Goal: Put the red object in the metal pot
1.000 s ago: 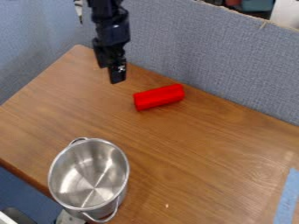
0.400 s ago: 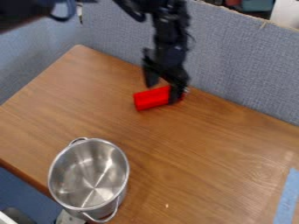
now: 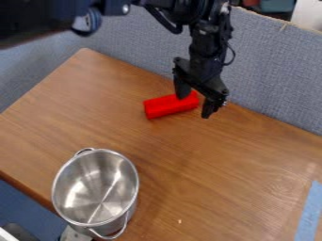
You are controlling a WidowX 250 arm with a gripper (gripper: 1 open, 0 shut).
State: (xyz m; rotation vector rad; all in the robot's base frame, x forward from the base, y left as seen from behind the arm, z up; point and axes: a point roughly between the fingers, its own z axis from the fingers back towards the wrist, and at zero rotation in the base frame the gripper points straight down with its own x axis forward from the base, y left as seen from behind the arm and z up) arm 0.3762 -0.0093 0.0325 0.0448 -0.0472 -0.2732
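Here, in the camera view, your gripper (image 3: 201,102) points down over the right end of the red object (image 3: 167,105). Its two fingers (image 3: 208,105) are spread wide apart and they hold nothing. You cannot tell if they touch the block. The red object lies flat on the brown table (image 3: 251,169), near the back edge and close to the grey wall (image 3: 138,47). The metal pot (image 3: 96,192) sits at the front of the table, well apart from the red object, and it looks empty inside
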